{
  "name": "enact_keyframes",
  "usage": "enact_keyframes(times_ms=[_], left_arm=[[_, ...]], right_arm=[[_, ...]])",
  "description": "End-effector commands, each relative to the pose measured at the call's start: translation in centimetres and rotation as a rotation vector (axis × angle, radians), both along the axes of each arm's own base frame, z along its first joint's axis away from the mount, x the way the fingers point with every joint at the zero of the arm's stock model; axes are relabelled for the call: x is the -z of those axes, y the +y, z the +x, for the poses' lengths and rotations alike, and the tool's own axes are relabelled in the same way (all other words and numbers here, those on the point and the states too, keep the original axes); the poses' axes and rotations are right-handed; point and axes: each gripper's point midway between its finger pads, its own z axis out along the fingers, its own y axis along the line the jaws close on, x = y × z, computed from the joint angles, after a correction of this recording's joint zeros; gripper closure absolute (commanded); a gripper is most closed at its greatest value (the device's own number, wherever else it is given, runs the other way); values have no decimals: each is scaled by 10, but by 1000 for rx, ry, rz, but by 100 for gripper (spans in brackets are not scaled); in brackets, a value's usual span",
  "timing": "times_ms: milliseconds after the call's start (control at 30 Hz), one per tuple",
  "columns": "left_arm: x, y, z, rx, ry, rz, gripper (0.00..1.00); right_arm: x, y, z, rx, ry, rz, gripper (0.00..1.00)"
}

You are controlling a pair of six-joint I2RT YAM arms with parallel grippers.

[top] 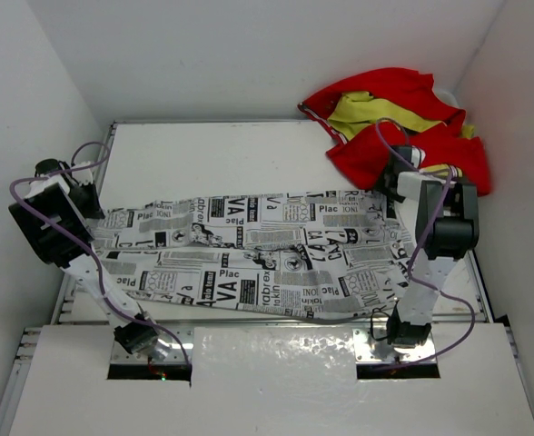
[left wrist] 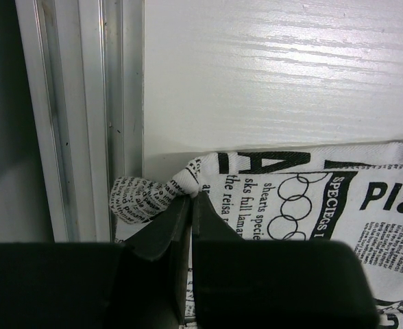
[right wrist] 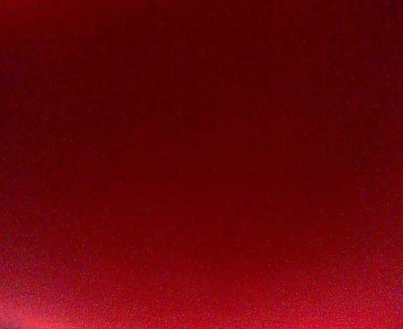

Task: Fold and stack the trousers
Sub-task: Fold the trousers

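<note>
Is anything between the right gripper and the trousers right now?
No, the red and yellow garment at the far right only covers its camera: the right gripper sees only red cloth in its wrist view. The trousers end right beside it.

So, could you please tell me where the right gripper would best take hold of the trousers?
Probably at the far right corner of the trousers, coming in from the right edge. They lie flat and lengthwise, and the left gripper pinches the far left corner, so matching it would let both ends lift evenly.
</note>
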Motion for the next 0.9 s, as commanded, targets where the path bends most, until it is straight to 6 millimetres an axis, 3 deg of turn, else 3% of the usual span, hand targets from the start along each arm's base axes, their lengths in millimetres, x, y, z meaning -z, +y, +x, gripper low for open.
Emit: enact_keyframes(times_ms=[0, 100, 233, 333, 467, 533, 600, 633, 767, 867], left_arm=[[-25, 0, 6, 12, -49, 19, 100], [-25, 0, 8, 12, -50, 20, 100], [-26, 0, 9, 10, -55, 19, 100], [-27, 1, 10, 9, -58, 19, 100], [-27, 2, 9, 10, -56, 24, 100], [-29, 3, 10, 10, -61, 29, 100], [-35, 4, 11, 7, -71, 36, 100], [-37, 5, 11, 5, -76, 42, 100], [-65, 10, 22, 12, -155, 85, 100], [-87, 13, 33, 12, -225, 100, 100]], right_arm=[[7, 0, -39, 10, 96, -33, 53], [7, 3, -49, 18, 140, -9, 53], [8, 4, -60, 49, 225, 8, 40], [11, 4, -64, 70, 226, 13, 38], [24, 10, -63, 72, 243, 49, 61], [37, 14, -63, 92, 235, 85, 82], [35, 13, -62, 109, 221, 93, 100], [33, 13, -60, 106, 201, 91, 100], [-8, 0, -49, 65, 89, 1, 100], [-55, -6, -40, 39, -50, -23, 100]])
